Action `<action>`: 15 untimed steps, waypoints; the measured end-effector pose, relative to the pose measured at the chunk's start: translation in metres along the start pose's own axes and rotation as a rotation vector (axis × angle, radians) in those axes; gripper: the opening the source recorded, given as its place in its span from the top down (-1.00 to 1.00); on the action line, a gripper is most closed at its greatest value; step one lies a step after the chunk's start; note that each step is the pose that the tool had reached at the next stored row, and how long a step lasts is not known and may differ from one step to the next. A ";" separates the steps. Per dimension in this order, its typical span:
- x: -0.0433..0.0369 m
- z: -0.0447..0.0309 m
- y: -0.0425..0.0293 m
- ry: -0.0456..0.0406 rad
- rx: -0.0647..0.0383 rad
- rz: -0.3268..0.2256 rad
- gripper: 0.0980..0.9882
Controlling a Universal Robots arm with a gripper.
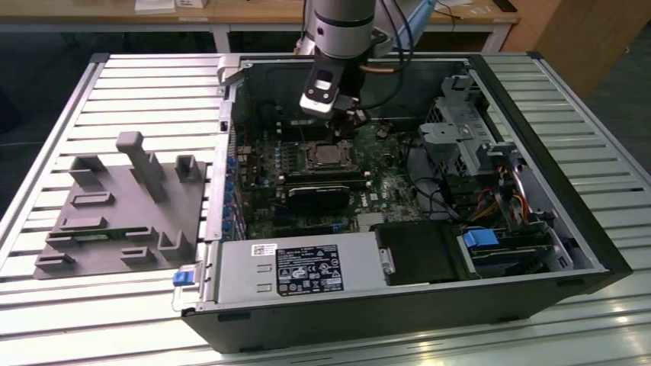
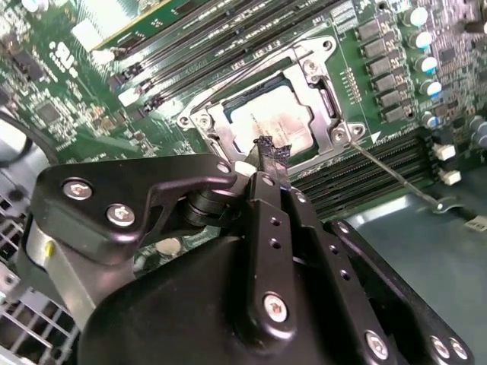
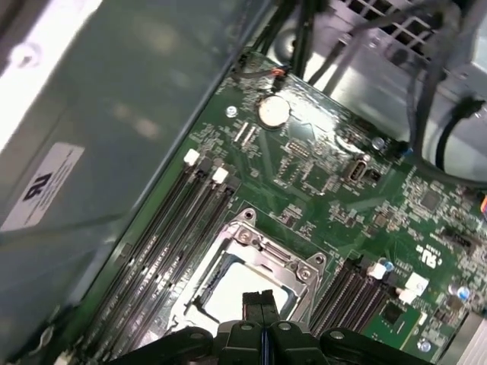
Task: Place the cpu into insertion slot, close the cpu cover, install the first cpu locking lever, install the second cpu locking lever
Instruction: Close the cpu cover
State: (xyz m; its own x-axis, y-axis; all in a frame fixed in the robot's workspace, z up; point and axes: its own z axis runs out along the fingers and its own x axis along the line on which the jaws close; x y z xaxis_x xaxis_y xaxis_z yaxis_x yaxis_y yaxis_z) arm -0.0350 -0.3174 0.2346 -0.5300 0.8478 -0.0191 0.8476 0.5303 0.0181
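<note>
The cpu (image 2: 268, 122), silvery top up, lies flat in the insertion slot (image 2: 199, 120) on the green circuit board (image 2: 68, 129), toward the far wall of the open case (image 1: 407, 313) in the exterior view. The cpu cover (image 2: 323, 99) lies down around it with its window framing the chip, so seating and cover-closing appear done. The gripper (image 2: 270, 150) hangs directly over the slot's edge, its jaws pressed together with nothing between them and its tips at or just above the cover's rim; contact cannot be told. Shut jaws form a narrow probe, a posture judged suited to pushing rather than grasping. A thin wire lever (image 2: 392, 176) runs from one corner of the slot out across the memory slots (image 2: 342, 176); it seems to stand free, though whether it is latched cannot be told. The memory slots flank the slot on two sides and sit low, leaving open room above. A black ribbed block (image 1: 320, 194) lies just beside the slot on its near side. A drive cage (image 1: 458, 130) and loose cables (image 1: 447, 202) crowd the board's edge at the exterior view's right, well apart from the slot. The case rests on a slatted tabletop (image 1: 133, 84), with a grey fixture (image 1: 122, 213) beside it at the exterior view's left.
</note>
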 end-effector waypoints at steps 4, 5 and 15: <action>0.0000 0.0000 0.0000 0.0011 -0.001 -0.061 0.99; 0.0000 0.0001 0.0000 0.0014 -0.002 -0.077 0.99; 0.0000 0.0001 0.0000 0.0040 -0.004 -0.225 0.99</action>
State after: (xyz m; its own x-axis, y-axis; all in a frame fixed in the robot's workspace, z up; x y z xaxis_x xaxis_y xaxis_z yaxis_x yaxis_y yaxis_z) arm -0.0350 -0.3174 0.2345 -0.7059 0.7080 -0.0191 0.7078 0.7062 0.0181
